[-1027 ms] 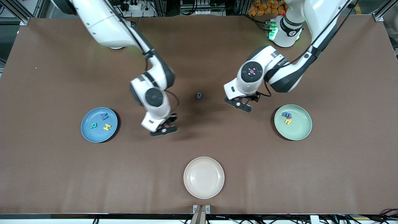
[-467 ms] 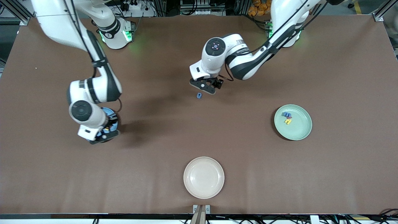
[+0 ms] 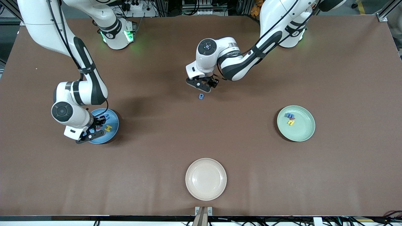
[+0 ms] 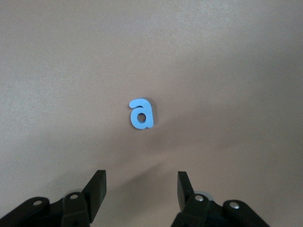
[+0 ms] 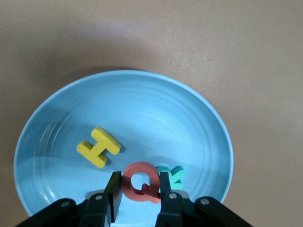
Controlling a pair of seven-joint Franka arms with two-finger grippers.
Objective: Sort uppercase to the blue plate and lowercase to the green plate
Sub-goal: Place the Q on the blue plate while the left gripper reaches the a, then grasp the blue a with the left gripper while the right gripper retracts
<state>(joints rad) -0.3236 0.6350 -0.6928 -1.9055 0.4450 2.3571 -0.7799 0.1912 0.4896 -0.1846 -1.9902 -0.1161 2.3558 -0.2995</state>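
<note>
right wrist view, jaws clamping red q (image 5: 141,188), left jaws apart

matt brown table cover (image 3: 345,175), glossy blue plate (image 5: 156,101), matt foam Q (image 5: 140,182) & H (image 5: 99,146), glossy white arm shells (image 3: 230,61)

Even, bright overhead light; soft arm shadows fall on the brown tabletop (image 3: 201,147); wrist views look slightly hazy.

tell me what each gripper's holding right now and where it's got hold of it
The right gripper, over the blue plate, pinches the red Q by its two side edges. The left gripper holds nothing; it hangs open above the blue a on the table.
</note>
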